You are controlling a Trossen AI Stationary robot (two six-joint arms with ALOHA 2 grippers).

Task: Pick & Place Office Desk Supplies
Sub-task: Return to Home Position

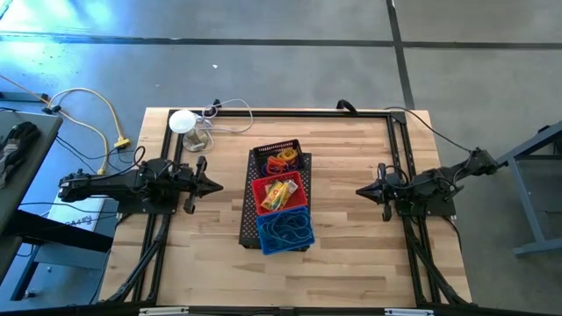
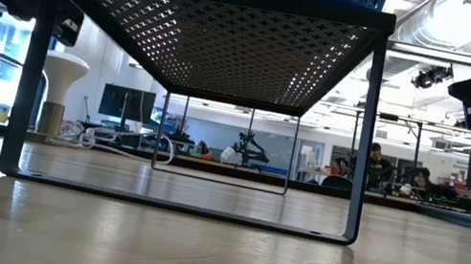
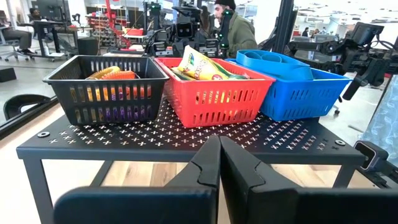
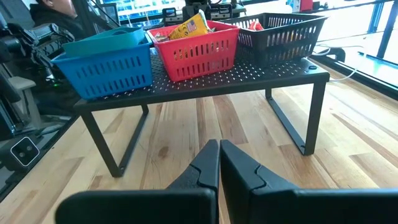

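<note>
Left gripper (image 1: 214,185): fingers pressed together, nothing between them, touching nothing. It sits near the left edge of the worktop (image 1: 351,263), nose toward the centre.

Right gripper (image 1: 360,190): likewise pressed together and empty, near the right edge.

Both are well apart from the shelf (image 1: 247,224) at mid-worktop.

On the shelf, in a row:
- black bin (image 3: 106,99), holding orange and purple loops (image 1: 283,161)
- red bin (image 3: 211,99), holding yellow packets (image 3: 205,65)
- blue bin (image 3: 298,99), holding tangled bands (image 1: 285,232)

Judgement: sorting looks finished, and the step in hand is the return to rest. The next move calls only for settling both arms, clear of the shelf legs.
</note>
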